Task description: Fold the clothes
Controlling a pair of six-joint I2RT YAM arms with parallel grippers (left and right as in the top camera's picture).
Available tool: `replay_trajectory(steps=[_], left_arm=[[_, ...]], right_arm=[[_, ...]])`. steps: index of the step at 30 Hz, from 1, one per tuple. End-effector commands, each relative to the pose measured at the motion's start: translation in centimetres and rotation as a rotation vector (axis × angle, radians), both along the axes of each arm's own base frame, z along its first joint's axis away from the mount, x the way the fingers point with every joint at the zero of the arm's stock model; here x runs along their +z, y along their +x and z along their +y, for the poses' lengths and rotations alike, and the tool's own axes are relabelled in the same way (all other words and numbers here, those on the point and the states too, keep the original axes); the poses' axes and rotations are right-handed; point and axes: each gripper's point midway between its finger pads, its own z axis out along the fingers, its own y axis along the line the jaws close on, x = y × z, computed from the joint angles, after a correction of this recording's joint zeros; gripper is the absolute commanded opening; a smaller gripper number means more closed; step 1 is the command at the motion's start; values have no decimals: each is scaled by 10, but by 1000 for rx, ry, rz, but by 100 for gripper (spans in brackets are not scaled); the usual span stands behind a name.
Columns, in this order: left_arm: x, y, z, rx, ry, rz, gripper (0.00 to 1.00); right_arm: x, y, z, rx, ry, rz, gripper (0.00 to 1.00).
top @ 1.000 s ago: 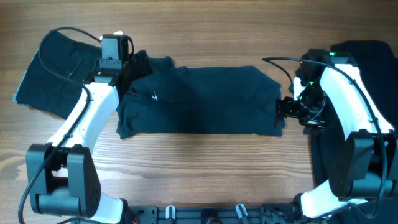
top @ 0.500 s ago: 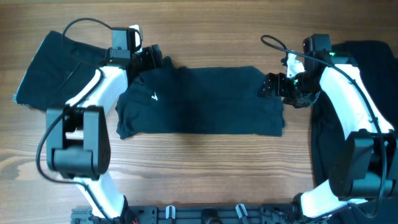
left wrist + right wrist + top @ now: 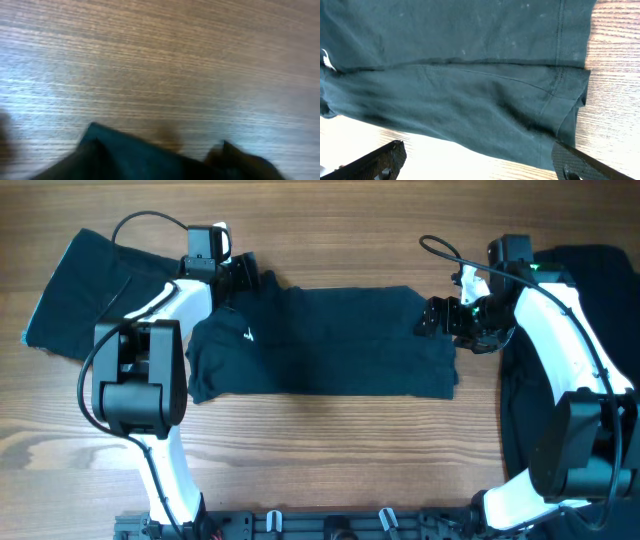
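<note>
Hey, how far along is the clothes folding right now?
Looks done: the middle shirt lies spread flat with one long edge folded over. In hand: the left tool is at its top-left corner; the right tool, open, is at its top-right corner. Left: its remaining folds and the right pile; whether the left garment is folded is unclear.

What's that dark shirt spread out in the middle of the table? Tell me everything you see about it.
The middle shirt is soft, dark navy cloth, lying flat across the wooden table. A tiny white mark sits near one end; the right wrist view shows stitched hems and one layer lapped over another. The left gripper is at its top corner near the mark; the right gripper, open, is at the opposite top corner.
</note>
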Motion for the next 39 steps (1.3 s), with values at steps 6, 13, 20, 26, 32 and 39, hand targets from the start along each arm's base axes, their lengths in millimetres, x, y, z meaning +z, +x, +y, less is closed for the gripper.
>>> replay_trajectory(steps=[6, 13, 20, 26, 32, 39], left_arm=[[-23, -14, 3, 6, -6, 87, 4], [18, -15, 0, 8, -35, 50, 4], [32, -21, 0, 9, -34, 54, 4], [40, -3, 23, 95, 68, -34, 72], [4, -3, 19, 82, 64, 15, 74], [-20, -6, 3, 33, 28, 50, 70]], right_arm=[[9, 7, 3, 3, 20, -43, 98], [4, 24, -17, -43, -96, -98, 91], [-4, 37, -25, -70, -138, -121, 88], [-10, 35, -25, -69, -137, -99, 88], [-10, 35, -25, -68, -137, -97, 89], [-10, 34, -24, -68, -134, -95, 89]])
